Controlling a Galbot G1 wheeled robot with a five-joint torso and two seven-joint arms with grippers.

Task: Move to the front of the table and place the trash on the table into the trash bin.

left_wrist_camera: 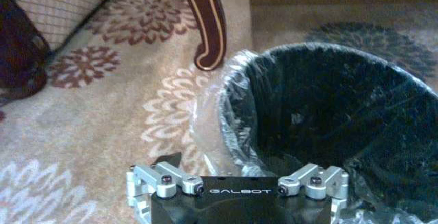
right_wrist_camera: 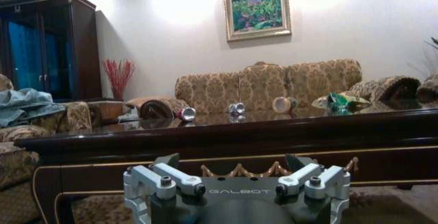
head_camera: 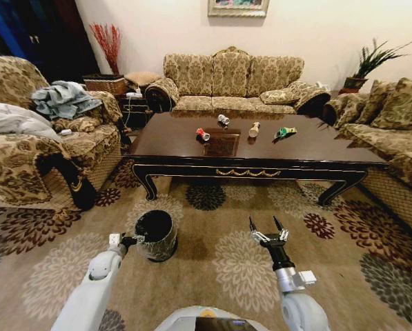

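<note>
My left hand hovers at the rim of the trash bin on the carpet, its fingers wide open. My right hand, fingers apart, faces the surface, where the can, silver piece, tan bottle and green wrapper lie near the centre.

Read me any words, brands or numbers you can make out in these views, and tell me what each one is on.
"GALBOT": on the left gripper, on its black body by the trash bin.
"GALBOT": on the right gripper, facing the table.
Red-and-white can: print too small to read.
</note>
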